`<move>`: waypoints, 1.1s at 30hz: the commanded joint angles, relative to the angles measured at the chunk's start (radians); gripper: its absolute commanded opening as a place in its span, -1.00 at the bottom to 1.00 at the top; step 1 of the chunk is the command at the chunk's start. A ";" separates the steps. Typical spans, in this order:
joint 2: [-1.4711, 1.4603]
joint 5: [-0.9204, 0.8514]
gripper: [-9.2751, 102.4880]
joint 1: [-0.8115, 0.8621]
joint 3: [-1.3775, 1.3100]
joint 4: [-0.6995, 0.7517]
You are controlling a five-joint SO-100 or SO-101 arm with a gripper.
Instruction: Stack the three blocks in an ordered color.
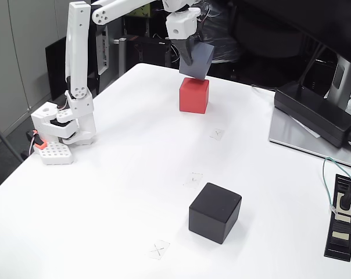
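1 white robot arm (79,64) stands at the left side of a white table (106,197) in the fixed view, its base (62,128) clamped near the table's left edge. Just in front of the base lies a small white perforated piece (53,153) with an orange part beside it. The arm rises straight up, then its upper section reaches rightward across the top of the picture.

At the end of that reach, near the top centre, the gripper (193,58) points downward and holds the slate blue-grey block (199,60) between its dark fingers. The block is tilted, with 1 corner lowest, and it hangs in the air just above the red block (194,95). Whether the 2 blocks touch cannot be told from this angle; a thin gap seems likely.

The red block sits flat on the table toward the far edge, directly below the gripper. Nearer the camera and slightly right of centre, the black block (215,212) rests on the table, well apart from the other 2.

3 small squares of clear tape with pencilled crosses (193,178) lie on the tabletop in a diagonal line between the red block and the near edge.

At the right, a flat black power adapter (318,113) lies on a grey sheet, and a black power strip (341,216) with a green cable sits by the right edge.
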 commanded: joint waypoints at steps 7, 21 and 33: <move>0.026 0.003 -0.33 0.032 0.071 0.003; 0.025 0.002 -0.32 0.109 0.083 0.003; 0.020 0.002 -0.32 0.107 0.083 0.003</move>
